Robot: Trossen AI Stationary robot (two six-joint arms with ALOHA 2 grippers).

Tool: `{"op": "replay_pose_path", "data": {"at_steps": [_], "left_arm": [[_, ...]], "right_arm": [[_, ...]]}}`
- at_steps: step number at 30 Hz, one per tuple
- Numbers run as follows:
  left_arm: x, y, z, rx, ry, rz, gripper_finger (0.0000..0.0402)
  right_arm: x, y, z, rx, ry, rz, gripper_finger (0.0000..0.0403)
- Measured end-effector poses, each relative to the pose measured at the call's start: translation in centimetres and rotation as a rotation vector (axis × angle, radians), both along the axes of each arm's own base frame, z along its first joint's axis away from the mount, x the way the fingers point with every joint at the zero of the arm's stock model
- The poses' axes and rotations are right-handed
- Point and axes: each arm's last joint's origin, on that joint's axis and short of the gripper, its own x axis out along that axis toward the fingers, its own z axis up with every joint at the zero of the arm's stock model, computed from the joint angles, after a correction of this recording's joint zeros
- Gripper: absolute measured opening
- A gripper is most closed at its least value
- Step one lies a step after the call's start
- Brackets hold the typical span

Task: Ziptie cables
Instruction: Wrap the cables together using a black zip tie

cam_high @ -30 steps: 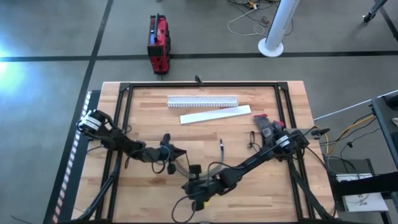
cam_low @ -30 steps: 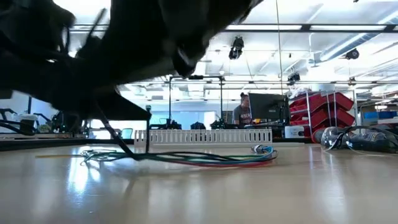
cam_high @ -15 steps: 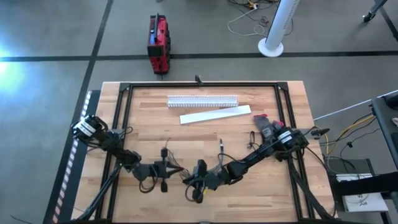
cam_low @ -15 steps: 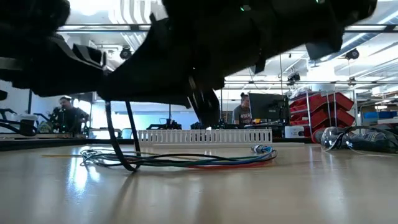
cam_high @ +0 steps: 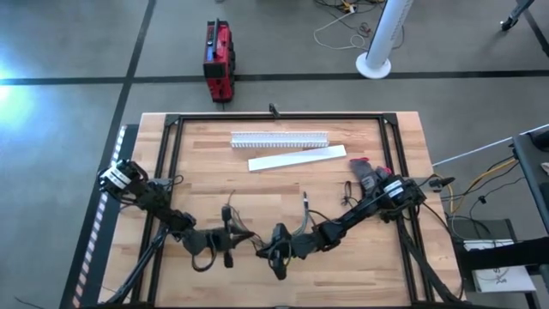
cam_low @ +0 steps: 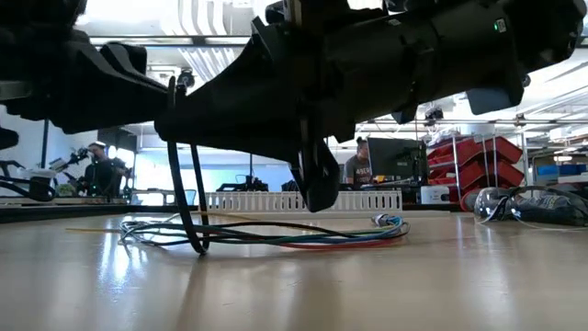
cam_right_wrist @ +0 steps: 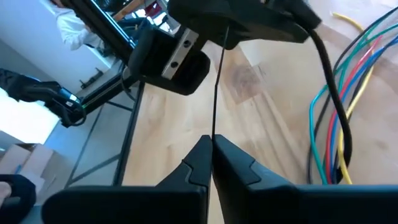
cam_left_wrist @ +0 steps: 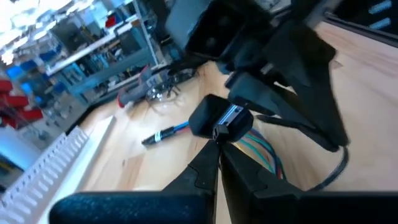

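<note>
Cinching well meant keeping the tie (cam_right_wrist: 216, 81) taut while the right gripper (cam_right_wrist: 211, 149), fingers pinched together on its thin tail, pulled straight away from the left gripper (cam_left_wrist: 217, 163), clamped on the tie's head. The cables (cam_high: 249, 239) lay between them near the table's front. Both arms hid the loop from above.

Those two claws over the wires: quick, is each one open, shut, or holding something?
Left end effector: shut on the thin black zip tie.
Right end effector: shut on the same zip tie.
</note>
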Motion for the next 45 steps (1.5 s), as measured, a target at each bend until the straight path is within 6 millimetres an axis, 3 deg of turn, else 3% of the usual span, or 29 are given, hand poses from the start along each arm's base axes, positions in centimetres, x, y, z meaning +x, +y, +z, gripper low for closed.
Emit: {"op": "replay_pose_path", "data": {"at_steps": [12, 33, 45], "left_arm": [[0.0, -0.9, 0.4, 0.109, 0.011, 0.019, 0.0], [-0.3, -1.3, 0.4, 0.107, 0.008, 0.01, 0.0], [-0.4, -1.2, 0.1, 0.128, 0.03, 0.008, 0.0]], "right_arm": [[0.1, -0.2, 0.2, 0.033, -0.015, -0.014, 0.0], [0.1, -0.3, 0.2, 0.04, -0.019, -0.019, 0.0], [0.8, -1.3, 0.5, 0.074, -0.037, -0.054, 0.0]]}}
